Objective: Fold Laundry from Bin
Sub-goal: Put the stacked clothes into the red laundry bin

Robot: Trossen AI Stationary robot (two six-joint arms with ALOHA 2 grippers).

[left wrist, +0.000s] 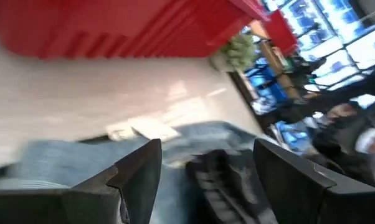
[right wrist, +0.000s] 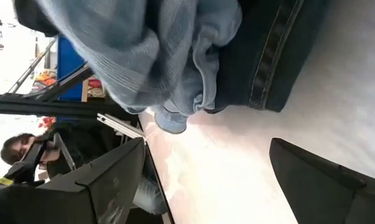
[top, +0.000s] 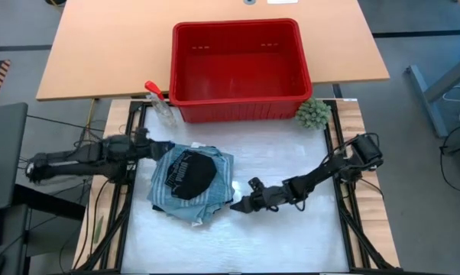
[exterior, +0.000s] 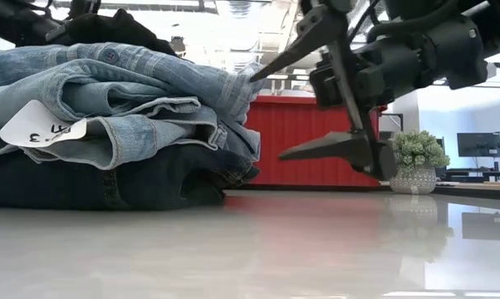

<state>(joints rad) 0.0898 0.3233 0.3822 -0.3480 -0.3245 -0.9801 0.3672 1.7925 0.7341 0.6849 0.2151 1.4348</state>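
Just beside laundry (top: 192,183), right gripper (top: 240,203) agape.

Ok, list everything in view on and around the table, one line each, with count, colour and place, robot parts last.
bin: one, red, nothing visible inside, far side of the table, centre.
spray bottle: one, clear with red trigger, by the bin's near left corner.
potted plant: one, green, by the bin's near right corner.
laundry: one stack, light blue denim over darker pieces, a black piece on top, left of centre on the white mat.
left gripper: one, dark, open, at the stack's left edge.
right gripper: one, dark, open, just right of the stack, not holding anything.
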